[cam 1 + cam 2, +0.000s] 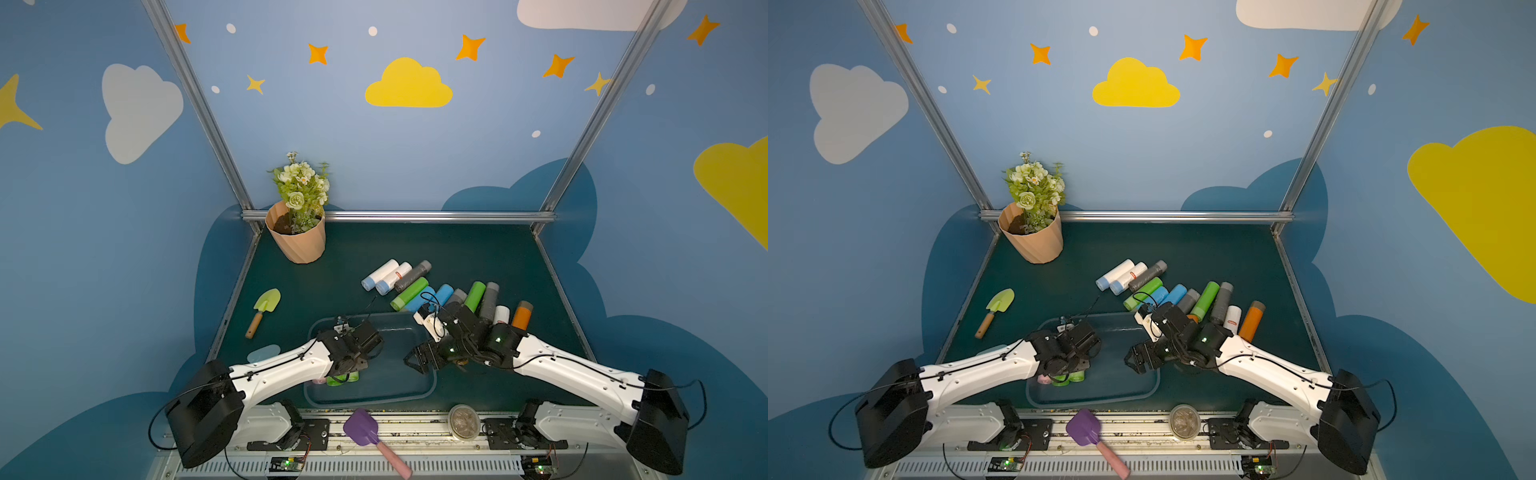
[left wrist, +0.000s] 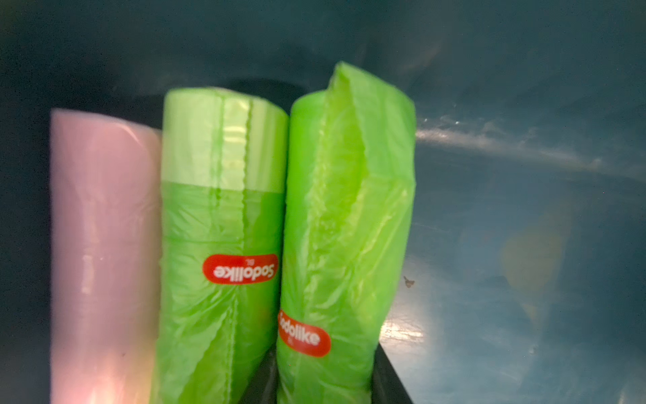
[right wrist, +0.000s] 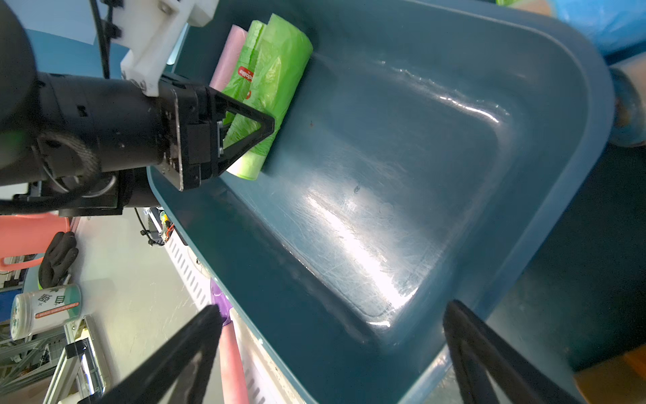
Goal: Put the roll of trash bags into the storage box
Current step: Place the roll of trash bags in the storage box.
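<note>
Left wrist view: the green roll of trash bags (image 2: 349, 227) sits inside the storage box (image 3: 573, 210), pinched by the left gripper (image 3: 258, 129); best to release low and lift straight, as its loose flap may snag; beside the gripper lie a second green roll (image 2: 223, 210) and a pink roll (image 2: 101, 245); the right gripper (image 3: 335, 307) hangs spread over the box.

The roll of trash bags (image 2: 349, 227) lies in the storage box (image 1: 395, 382), right of two other rolls (image 2: 223, 210); loose rolls (image 1: 409, 291) lie behind it
</note>
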